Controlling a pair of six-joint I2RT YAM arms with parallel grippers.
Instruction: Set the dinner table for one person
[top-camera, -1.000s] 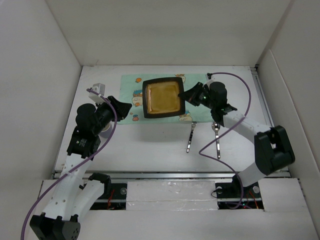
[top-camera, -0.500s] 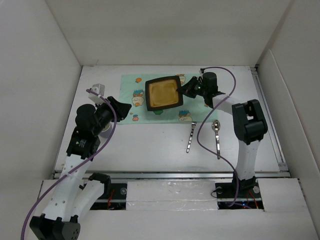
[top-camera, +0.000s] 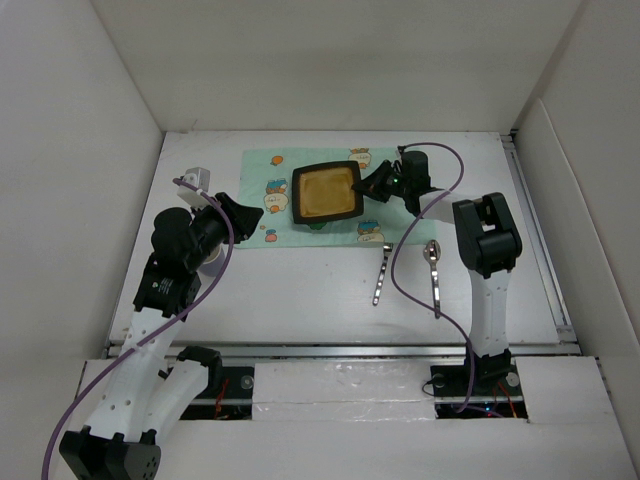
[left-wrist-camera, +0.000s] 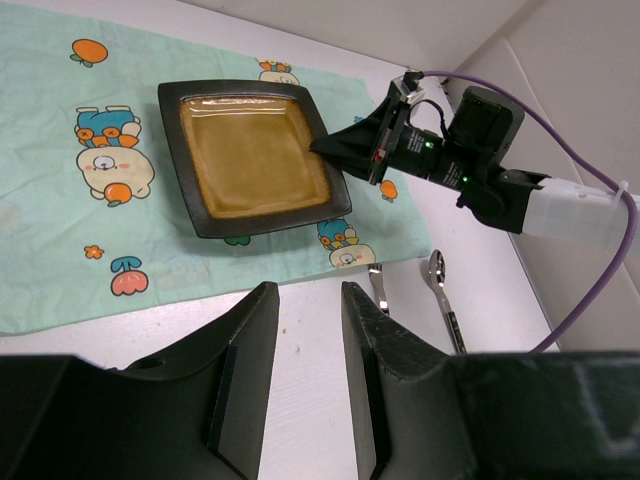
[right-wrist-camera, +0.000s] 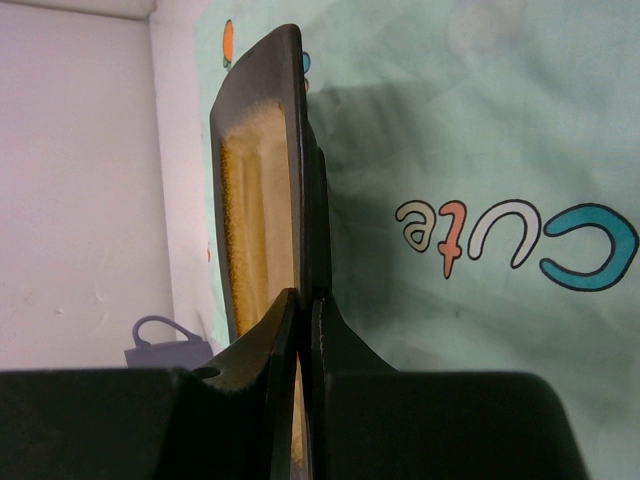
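Pinching the plate's (top-camera: 326, 192) right rim over the placemat (top-camera: 262, 188), the right end effector (top-camera: 368, 188) stays shut on nothing else, while the left end effector (left-wrist-camera: 305, 292) hovers narrowly parted, empty, above the worktop (top-camera: 300, 295).

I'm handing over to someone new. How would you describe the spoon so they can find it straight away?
Start at the white dinner table and find the mint-green placemat. Just nearer than its right end, two metal utensils lie side by side on the bare tabletop. The spoon is the right-hand one, with a rounded bowl at its far end, unlike the narrower other utensil.
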